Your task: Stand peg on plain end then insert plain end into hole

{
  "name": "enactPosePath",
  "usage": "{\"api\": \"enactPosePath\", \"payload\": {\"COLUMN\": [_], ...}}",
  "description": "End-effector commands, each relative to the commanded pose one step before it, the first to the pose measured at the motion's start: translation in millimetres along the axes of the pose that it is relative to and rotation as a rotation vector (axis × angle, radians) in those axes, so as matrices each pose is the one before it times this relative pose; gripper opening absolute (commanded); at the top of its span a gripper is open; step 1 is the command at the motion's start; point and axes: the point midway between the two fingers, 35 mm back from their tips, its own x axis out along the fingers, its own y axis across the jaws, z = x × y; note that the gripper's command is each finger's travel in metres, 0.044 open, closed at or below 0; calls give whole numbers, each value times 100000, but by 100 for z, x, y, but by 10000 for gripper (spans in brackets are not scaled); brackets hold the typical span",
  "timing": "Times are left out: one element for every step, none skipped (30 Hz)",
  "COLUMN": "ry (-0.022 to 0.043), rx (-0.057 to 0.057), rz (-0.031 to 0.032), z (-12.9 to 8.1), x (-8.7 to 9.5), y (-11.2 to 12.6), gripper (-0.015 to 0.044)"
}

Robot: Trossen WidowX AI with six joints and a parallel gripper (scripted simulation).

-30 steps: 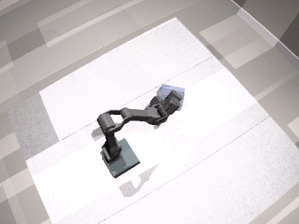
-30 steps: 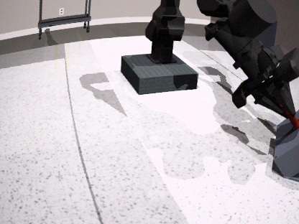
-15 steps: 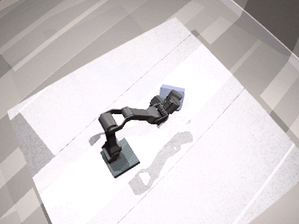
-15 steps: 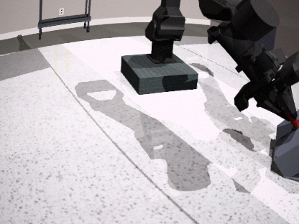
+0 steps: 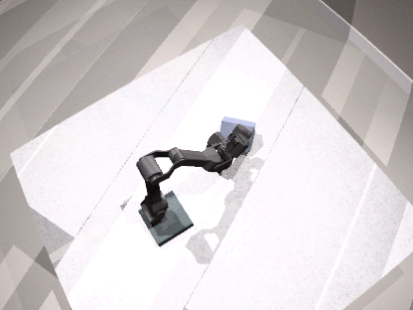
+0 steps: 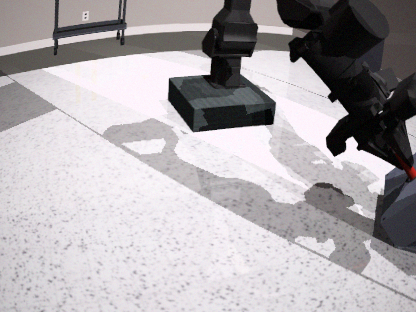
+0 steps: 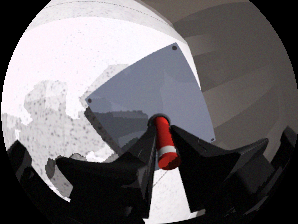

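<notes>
My gripper (image 7: 162,129) (image 6: 402,156) (image 5: 237,142) is shut on the red peg (image 7: 161,132) (image 6: 409,171). The peg's white band (image 7: 168,157) sits at the end between my fingers, and its plain end points away from me. That plain end meets the face of the grey-blue sloped panel (image 7: 153,79) (image 6: 400,215) (image 5: 239,122) near its middle. The hole shows as a dark rim around the peg's tip, and I cannot tell how deep the peg sits in it. In the top view the gripper covers the peg.
The arm's dark square base (image 5: 166,219) (image 6: 220,102) stands on the white table behind the panel. A dark metal rack (image 6: 87,27) stands on the floor far off, beyond the table edge.
</notes>
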Motion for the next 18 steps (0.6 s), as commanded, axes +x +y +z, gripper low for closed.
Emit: {"api": "enactPosePath", "payload": {"ry": [2, 0, 0, 0, 0, 0, 0, 0, 0, 0, 5, 10, 15, 19, 24, 27, 29, 29], "rx": [-15, 0, 0, 0, 0, 0, 0, 0, 0, 0, 3, 6, 8, 11, 14, 16, 17, 17], "rz": [-17, 0, 0, 0, 0, 0, 0, 0, 0, 0, 9, 18, 26, 35, 43, 49, 53, 53], "z": [6, 0, 0, 0, 0, 0, 0, 0, 0, 0, -3, -7, -9, -13, -16, -18, -20, -20], "x": [-10, 0, 0, 0, 0, 0, 0, 0, 0, 0, -25, -50, -73, -97, -121, -141, -151, -152], "y": [-10, 0, 0, 0, 0, 0, 0, 0, 0, 0, -3, -6, -9, -12, -15, -16, -16, -15], "gripper": [79, 105, 131, 157, 184, 210, 236, 262, 289, 315, 341, 367, 394, 420, 440, 440, 440, 440]}}
